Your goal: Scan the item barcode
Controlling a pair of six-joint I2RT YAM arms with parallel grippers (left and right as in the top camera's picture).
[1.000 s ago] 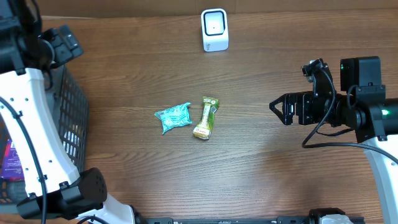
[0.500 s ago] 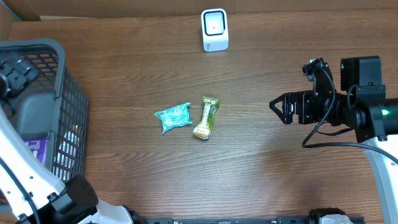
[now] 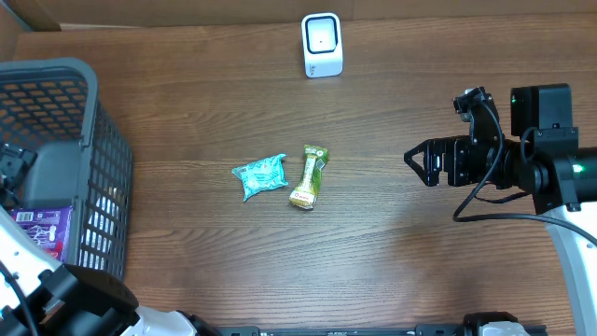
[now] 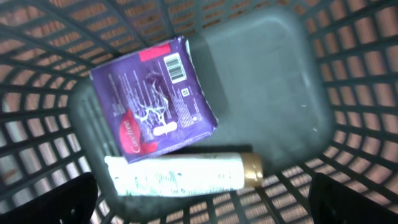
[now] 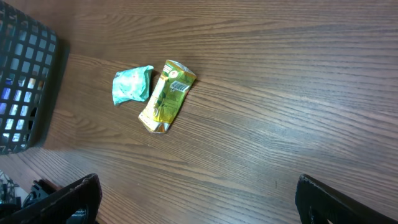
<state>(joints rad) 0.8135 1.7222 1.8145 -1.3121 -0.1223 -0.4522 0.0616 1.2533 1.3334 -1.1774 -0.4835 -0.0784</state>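
Note:
Two packets lie mid-table: a teal packet [image 3: 260,175] [image 5: 131,85] and, touching its right side, a green-yellow packet [image 3: 309,175] [image 5: 166,96]. The white scanner [image 3: 322,44] stands at the far edge. My left gripper [image 4: 205,208] hangs open over the inside of the grey basket [image 3: 103,168], above a purple packet [image 4: 152,93] with its barcode [image 4: 174,67] facing up and a white tube [image 4: 180,174] with a gold cap. My right gripper [image 3: 418,161] [image 5: 208,205] is open and empty, well to the right of the two packets, above bare wood.
The basket [image 5: 25,81] fills the table's left end, its mesh wall rising well to the left of the teal packet. My left arm [image 3: 37,271] reaches up from the near-left corner. Bare wood lies between the packets and the scanner.
My left arm has swung off the far-left corner and down toward the near left, uncovering the basket. The right arm and both packets have not moved.

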